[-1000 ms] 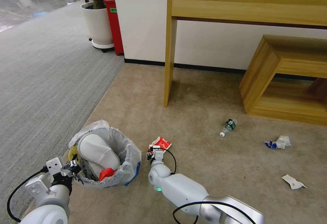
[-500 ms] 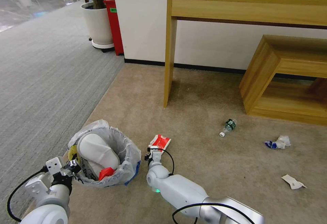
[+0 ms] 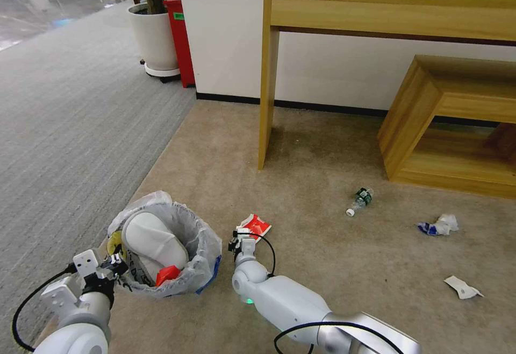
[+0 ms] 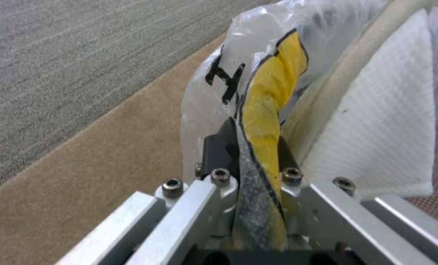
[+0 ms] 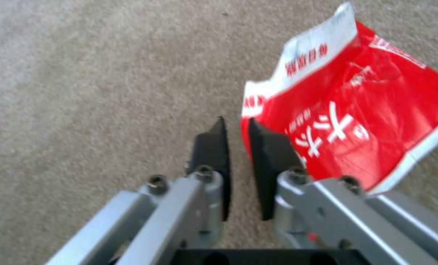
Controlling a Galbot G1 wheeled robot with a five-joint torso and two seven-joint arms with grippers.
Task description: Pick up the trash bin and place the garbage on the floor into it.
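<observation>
While your left gripper (image 4: 250, 147) clamps the trash bin (image 3: 201, 246), your right gripper (image 5: 236, 129), fingers nearly together, seemingly misses one red wrapper (image 5: 356, 121).

Glossy white arms with black cables; each silver, screw-studded hand (image 5: 236, 147) carries black fingertips (image 5: 214, 154)

The red wrapper (image 3: 255, 226) now sits a touch lower and more tilted than half a second ago, close to where it lay a second ago, after having risen slightly in between. The right gripper (image 3: 237, 237) with its wrist has swung back a little with it; in the right wrist view its black fingers (image 5: 214, 154) stand nearly together, the wrapper's edge just beside one of them, over the beige floor (image 3: 322, 268).
</observation>
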